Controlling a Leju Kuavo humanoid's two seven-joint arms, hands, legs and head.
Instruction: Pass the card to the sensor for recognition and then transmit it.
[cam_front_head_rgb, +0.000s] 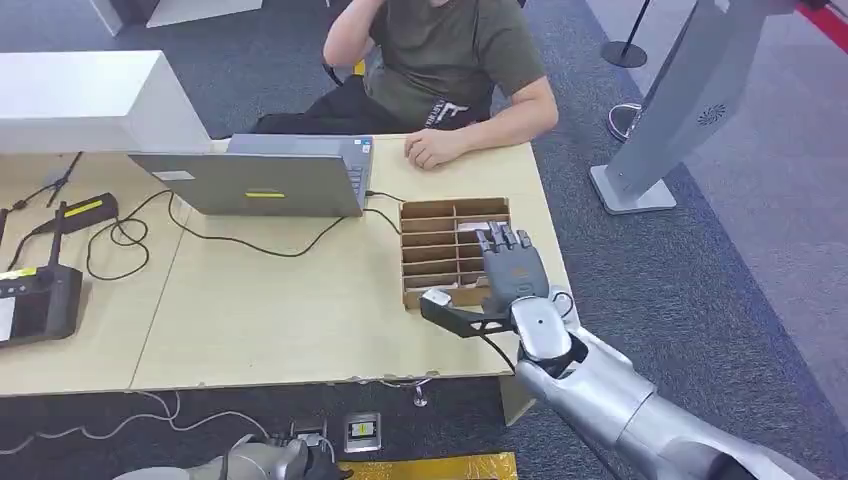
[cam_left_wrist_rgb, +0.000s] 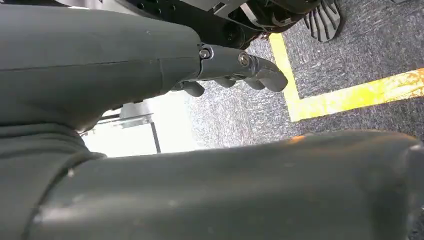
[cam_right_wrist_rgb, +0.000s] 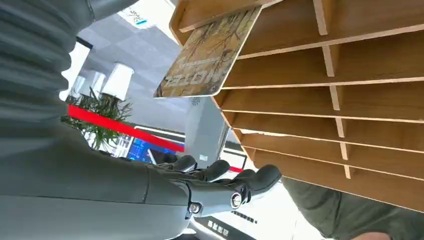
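A wooden rack (cam_front_head_rgb: 432, 250) with several slots lies on the tan table (cam_front_head_rgb: 280, 310), near its right edge. A card (cam_right_wrist_rgb: 210, 55) with a brownish picture sticks out of one slot in the right wrist view. My right hand (cam_front_head_rgb: 512, 275) hovers over the rack's near right part with its fingers straight and apart and its thumb out to the side; it holds nothing. Its fingertips (cam_right_wrist_rgb: 260, 177) are a little way from the card. A black device (cam_front_head_rgb: 35, 300) with a screen sits at the table's left edge. My left hand (cam_left_wrist_rgb: 235, 67) hangs below the table, holding nothing.
A person sits across the table with a hand (cam_front_head_rgb: 432, 148) resting near the rack's far side. A grey laptop (cam_front_head_rgb: 260, 180), a white box (cam_front_head_rgb: 90, 100), a black handheld unit (cam_front_head_rgb: 80, 212) and cables (cam_front_head_rgb: 200, 235) fill the back left. A grey stand (cam_front_head_rgb: 670, 110) is on the floor to the right.
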